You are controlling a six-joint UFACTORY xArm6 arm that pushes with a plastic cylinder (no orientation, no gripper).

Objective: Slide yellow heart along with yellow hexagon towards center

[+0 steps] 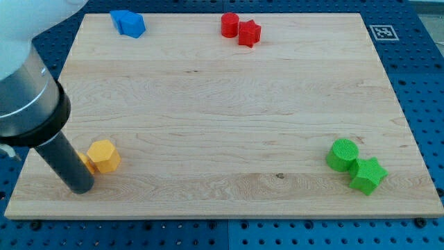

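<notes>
No jaws here: my tip is resting near the wooden board's bottom-left corner, touching the partly hidden yellow plastic heart. The yellow plastic hexagon is sitting just beyond, against the heart's right side.

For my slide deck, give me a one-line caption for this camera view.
My tip sits at the view's left of the yellow hexagon, with the yellow heart mostly hidden between them.

Pale wooden board, blue pegboard surround — evenly lit, fiducial tag top right
</notes>
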